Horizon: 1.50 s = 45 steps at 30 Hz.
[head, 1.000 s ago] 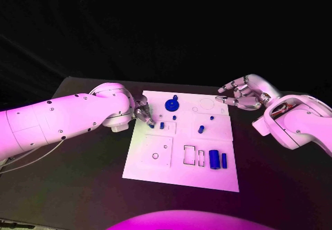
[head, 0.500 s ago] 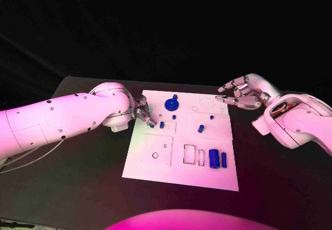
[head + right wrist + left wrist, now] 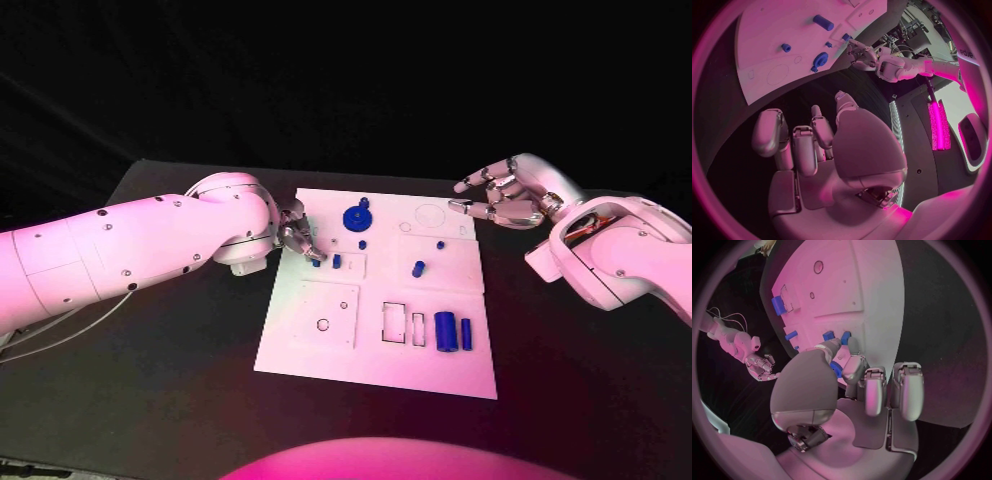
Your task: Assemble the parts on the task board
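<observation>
At the white board's (image 3: 382, 300) left edge, the left hand (image 3: 299, 238) bends down — fingertips over a small blue piece (image 3: 316, 262) on the board. Off the far right corner, the right hand (image 3: 500, 200) hangs with loosely spread fingers, holding nothing — bare black table (image 3: 188, 340) on both sides of the board.

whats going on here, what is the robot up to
The robot is working on a white task board that holds small blue parts. Its left hand is down at the board's edge, fingertips over a small blue part. Its right hand hovers off the board's far corner, holding nothing.
</observation>
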Available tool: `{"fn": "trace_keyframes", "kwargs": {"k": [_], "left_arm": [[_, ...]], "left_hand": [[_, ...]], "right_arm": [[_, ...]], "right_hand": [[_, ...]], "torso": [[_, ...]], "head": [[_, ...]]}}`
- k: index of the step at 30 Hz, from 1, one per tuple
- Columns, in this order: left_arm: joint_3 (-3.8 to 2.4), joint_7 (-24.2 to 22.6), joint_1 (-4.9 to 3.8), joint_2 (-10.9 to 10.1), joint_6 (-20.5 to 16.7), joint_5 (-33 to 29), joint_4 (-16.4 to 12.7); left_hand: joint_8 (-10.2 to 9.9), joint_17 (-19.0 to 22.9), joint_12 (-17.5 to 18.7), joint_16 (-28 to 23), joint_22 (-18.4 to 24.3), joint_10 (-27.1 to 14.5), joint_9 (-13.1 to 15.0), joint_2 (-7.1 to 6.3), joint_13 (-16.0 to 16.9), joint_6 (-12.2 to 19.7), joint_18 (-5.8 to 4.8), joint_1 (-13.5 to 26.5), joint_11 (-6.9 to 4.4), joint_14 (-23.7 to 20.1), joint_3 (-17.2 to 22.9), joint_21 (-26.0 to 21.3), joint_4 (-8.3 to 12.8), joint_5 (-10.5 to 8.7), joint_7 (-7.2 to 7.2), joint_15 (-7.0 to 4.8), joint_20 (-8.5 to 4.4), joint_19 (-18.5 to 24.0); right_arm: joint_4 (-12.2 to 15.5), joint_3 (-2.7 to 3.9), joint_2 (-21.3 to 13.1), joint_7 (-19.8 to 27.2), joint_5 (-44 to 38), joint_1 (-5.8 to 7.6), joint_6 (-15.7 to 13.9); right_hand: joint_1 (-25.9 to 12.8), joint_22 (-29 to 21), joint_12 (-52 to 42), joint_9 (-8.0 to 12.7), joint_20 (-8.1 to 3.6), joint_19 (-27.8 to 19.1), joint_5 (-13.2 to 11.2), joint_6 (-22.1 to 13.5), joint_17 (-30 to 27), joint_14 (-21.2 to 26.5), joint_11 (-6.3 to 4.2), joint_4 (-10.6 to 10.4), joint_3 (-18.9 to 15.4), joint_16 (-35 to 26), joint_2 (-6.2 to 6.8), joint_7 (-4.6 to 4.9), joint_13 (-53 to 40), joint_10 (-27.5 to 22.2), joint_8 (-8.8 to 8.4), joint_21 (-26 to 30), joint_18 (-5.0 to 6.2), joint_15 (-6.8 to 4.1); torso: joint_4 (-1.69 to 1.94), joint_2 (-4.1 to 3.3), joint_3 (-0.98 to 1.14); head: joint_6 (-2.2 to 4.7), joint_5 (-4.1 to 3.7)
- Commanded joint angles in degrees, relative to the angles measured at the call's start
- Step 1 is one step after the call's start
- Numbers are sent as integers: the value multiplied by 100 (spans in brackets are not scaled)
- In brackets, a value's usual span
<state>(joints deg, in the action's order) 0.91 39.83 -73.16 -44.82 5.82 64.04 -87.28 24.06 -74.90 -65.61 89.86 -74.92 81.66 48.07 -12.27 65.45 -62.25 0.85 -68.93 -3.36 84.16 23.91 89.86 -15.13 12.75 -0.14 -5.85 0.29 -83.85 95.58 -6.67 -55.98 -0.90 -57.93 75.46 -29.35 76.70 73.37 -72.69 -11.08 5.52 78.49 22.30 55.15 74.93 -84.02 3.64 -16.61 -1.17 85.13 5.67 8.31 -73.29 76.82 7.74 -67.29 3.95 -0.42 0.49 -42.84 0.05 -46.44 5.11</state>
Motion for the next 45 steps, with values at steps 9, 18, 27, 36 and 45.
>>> {"fn": "trace_keyframes", "kwargs": {"k": [9, 18, 27, 36, 45], "left_arm": [[-1, 25, 4, 3, -174, -42, 4], [-5, -17, 4, -18, -414, -126, -12], [-18, -113, 4, -33, -646, -268, -14], [-45, -583, 2, -114, -1284, -608, -85], [-36, -2305, 2, -134, -2338, -986, -281]], "left_hand": [[-55, -1510, -42, 14, -1508, -51, 41, 212, -5, -9, -85, 176, 2, 584, -811, 14, -159, 26, 54, -29, -33, -615], [-87, -1510, -45, 14, -1508, -64, 52, 391, -19, -16, -85, 408, 10, 584, -1322, 14, -171, 28, 64, -22, -34, -615], [-100, -1510, -33, 14, -1508, -82, 63, 452, -40, -6, -85, 501, 17, 584, -1577, 14, -171, 27, 72, -20, -33, -615], [-182, -1510, 215, 14, -1447, -247, 54, 574, -286, 133, -66, 368, 55, 584, -1740, -38, -158, 41, 118, 3, -22, -572], [-840, 109, 2721, -1630, 745, -2198, -498, 440, -2454, 1067, 533, -1098, 528, -340, -1128, -2170, 39, 76, 658, 397, 275, 1128]], "right_arm": [[-2, 1, -3, 54, -15, -5, 15], [-2, 1, -4, 54, -12, -7, 16], [-7, 1, -5, 58, -6, -12, 14], [-13, 1, -10, 60, -1, -16, 8], [-25, 0, -12, 76, 9, -18, -11]], "right_hand": [[-56, -8, 5, 9, -28, 6, 22, -6, 653, -383, -33, 10, -34, -35, -32, -20, 5, -2, 18, 27, 118, -45], [-56, -8, 5, 9, -28, 6, 22, -6, 653, -383, -33, 10, -34, -35, -32, -20, 5, -2, 18, 27, 118, -45], [-70, -11, 4, 11, -28, 5, 22, -12, 648, -382, -32, 6, -41, -38, -31, -19, 5, -1, 17, 33, 118, -45], [-70, -11, 4, 11, -28, 5, 22, -12, 648, -382, -32, 6, -41, -38, -31, -19, 5, -1, 17, 33, 118, -45], [-77, -22, 14, 12, -28, -2, 25, -14, 635, -379, -31, 6, -43, -47, -35, -19, 16, -10, 18, 50, 122, -44]], "torso": [[0, 2, 1], [-3, 0, 0], [0, 1, 0], [5, 8, 5], [-1, 3, 4]], "head": [[13, -3], [25, -12], [35, -27], [82, -62], [172, -132]]}}
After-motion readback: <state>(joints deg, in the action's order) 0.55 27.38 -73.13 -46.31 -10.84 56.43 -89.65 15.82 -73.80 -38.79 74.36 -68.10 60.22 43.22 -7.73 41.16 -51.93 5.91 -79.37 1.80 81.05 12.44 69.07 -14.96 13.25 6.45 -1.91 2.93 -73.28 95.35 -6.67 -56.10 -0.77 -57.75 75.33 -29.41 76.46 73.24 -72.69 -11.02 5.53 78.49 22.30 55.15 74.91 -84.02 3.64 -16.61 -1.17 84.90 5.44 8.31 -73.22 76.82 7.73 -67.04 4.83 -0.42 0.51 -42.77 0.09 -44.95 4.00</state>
